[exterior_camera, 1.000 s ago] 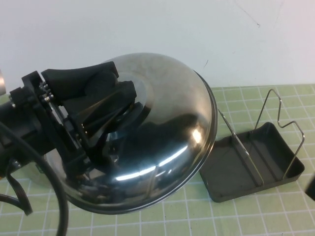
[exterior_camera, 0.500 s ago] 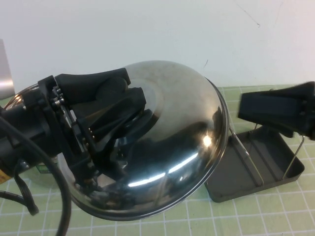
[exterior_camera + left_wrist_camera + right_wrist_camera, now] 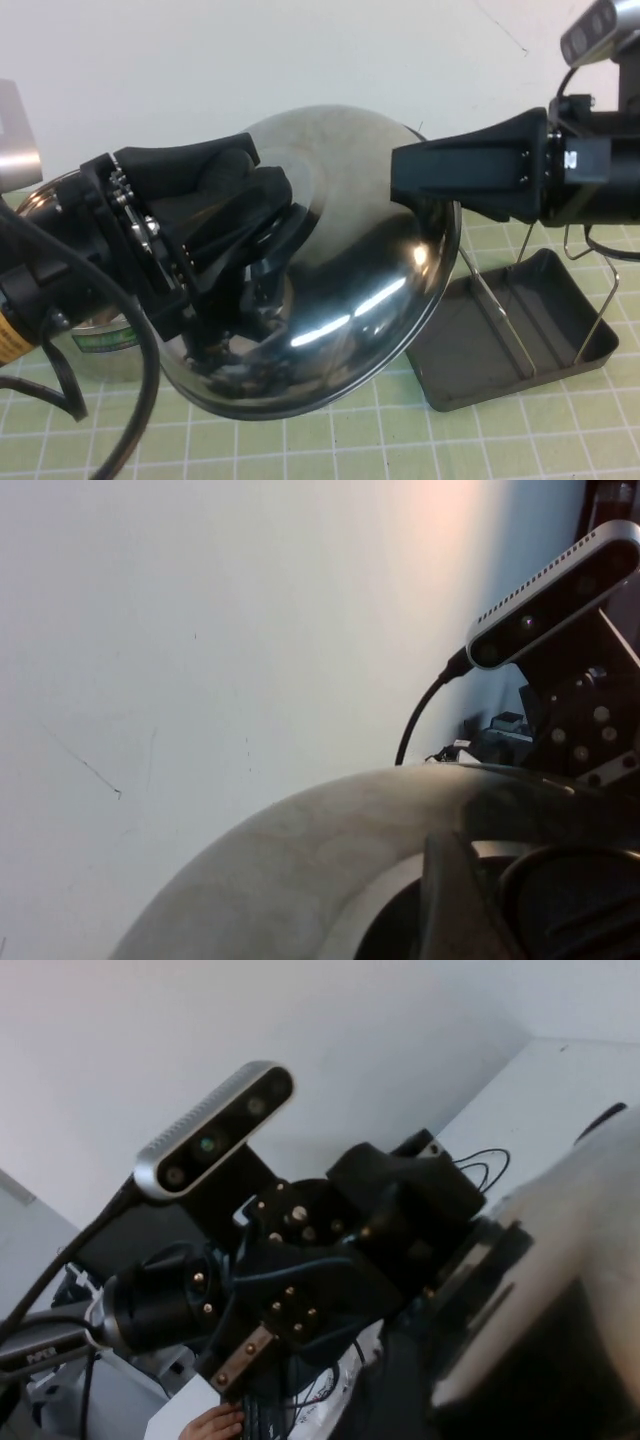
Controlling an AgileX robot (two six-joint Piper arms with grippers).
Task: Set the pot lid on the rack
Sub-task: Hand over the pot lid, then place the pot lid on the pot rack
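Gripping the knob, the left gripper [image 3: 235,235] holds the pot lid [image 3: 340,300] aloft, tilted, left of the rack [image 3: 520,335]; the right gripper [image 3: 405,175], finger state untellable, is positioned at its upper rim.

The pot lid [image 3: 360,280] was mirror-glossy steel, lightly hazed near its crown. The left gripper [image 3: 250,215] on the lid's centre and the right gripper [image 3: 425,175] at its far edge looked matt black plastic. The rack [image 3: 520,330] was dull grey plastic with shiny wire uprights.

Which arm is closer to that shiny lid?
Left. The left gripper is clamped on the lid at its centre; the right gripper hovers at its far rim.
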